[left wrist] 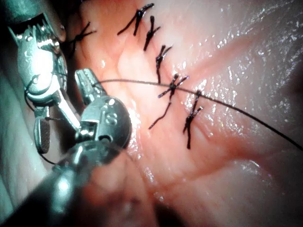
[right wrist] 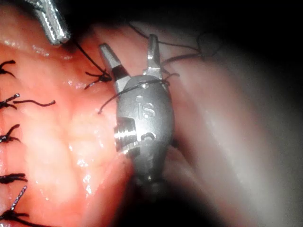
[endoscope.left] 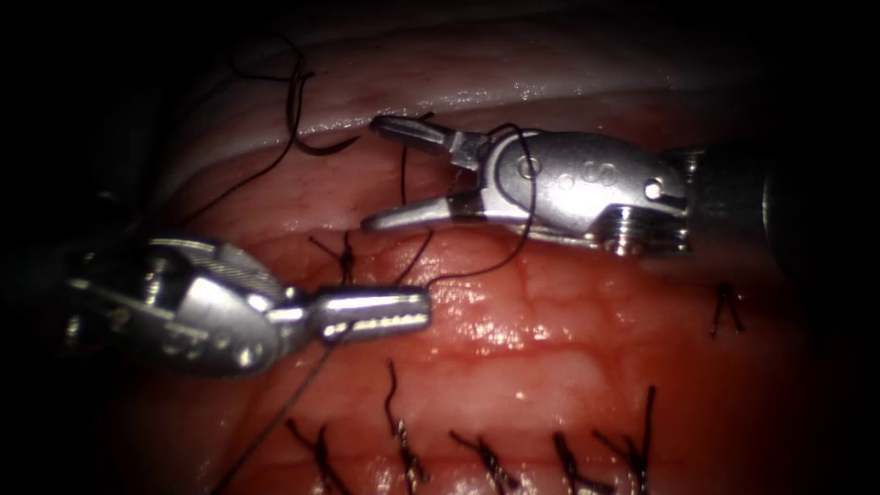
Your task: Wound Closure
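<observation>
We read the left tool [endoscope.left: 417,310], at eight o'clock in the endoscope view, as clamped on the thread [endoscope.left: 275,417] to keep it taut, while the right tool [endoscope.left: 376,174] at one o'clock gapes empty with thread looped over it above the tissue [endoscope.left: 550,348]; needle in view up and left of the right tool's jaw tips.

Thread [endoscope.left: 527,197] crosses right pincer [endoscope.left: 371,174] (open).

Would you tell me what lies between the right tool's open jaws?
In the endoscope view, thread crosses the gap in the right tool; tissue lies behind.
</observation>
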